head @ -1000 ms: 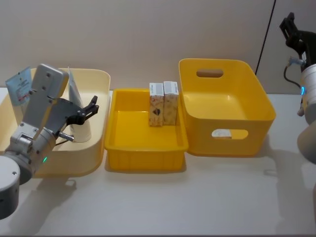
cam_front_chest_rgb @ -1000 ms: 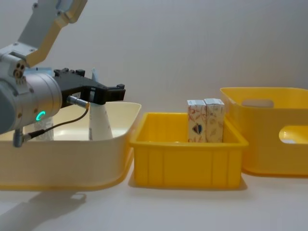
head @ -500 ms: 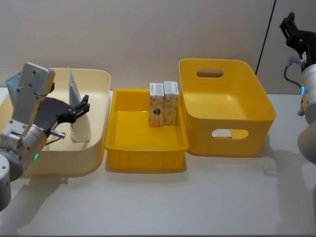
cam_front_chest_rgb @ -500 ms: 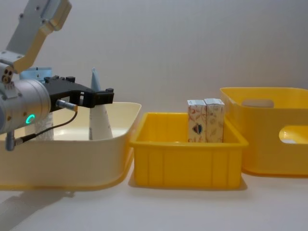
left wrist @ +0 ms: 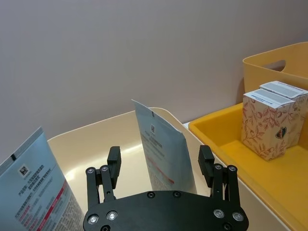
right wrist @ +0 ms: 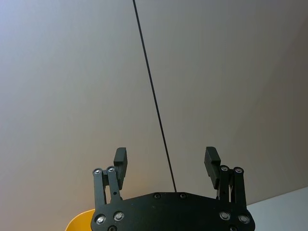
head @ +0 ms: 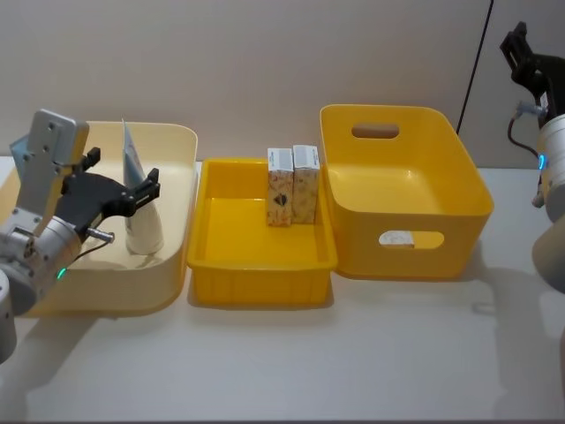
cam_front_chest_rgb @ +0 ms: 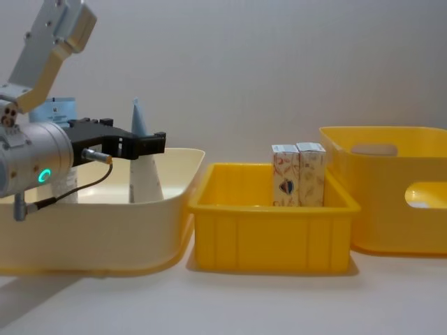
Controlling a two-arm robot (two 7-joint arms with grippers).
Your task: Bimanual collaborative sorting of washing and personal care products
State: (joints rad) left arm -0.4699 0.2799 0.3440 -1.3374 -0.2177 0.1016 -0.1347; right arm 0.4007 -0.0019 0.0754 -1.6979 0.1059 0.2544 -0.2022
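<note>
White squeeze tube (head: 141,212) is standing upright, light-blue flat end up, in the cream bin (head: 172,274) sitting just left of the shallow yellow tray (head: 256,265). It's in the half of that bin nearer the tray. Second tube (left wrist: 33,197) is standing at the bin end farther from the tray. Two patterned cartons (head: 292,185) are standing side by side, touching, at the tray's back wall near its right corner. Deep yellow bin (head: 406,208) is sitting just beside the tray's right wall.

Left gripper (left wrist: 160,161) is hovering over the cream bin, pointing toward the tray, fingers spread wide and holding nothing. Wrist view is framing the white squeeze tube between both fingers. Can't tell whether the tips are already alongside it, and I'm seeing no contact. Right gripper (right wrist: 166,161) is hanging high, well apart from the tray and past the deep yellow bin, spread wide, empty, parked.

I'm reading this as the approach for a grasp on the tube nearer the tray. Notes:
- The fingers are spanning the tube's broad face, so pinching the flat end edge-on would likely buckle it. Going lower, where the body rounds out, looks safer.
- Keep the tube centred. A one-sided touch would probably tip it toward the tray.
- Close slowly, since a soft tube will be deforming.
- Lift straight up over the cream bin's rim before heading tray-ward.
</note>
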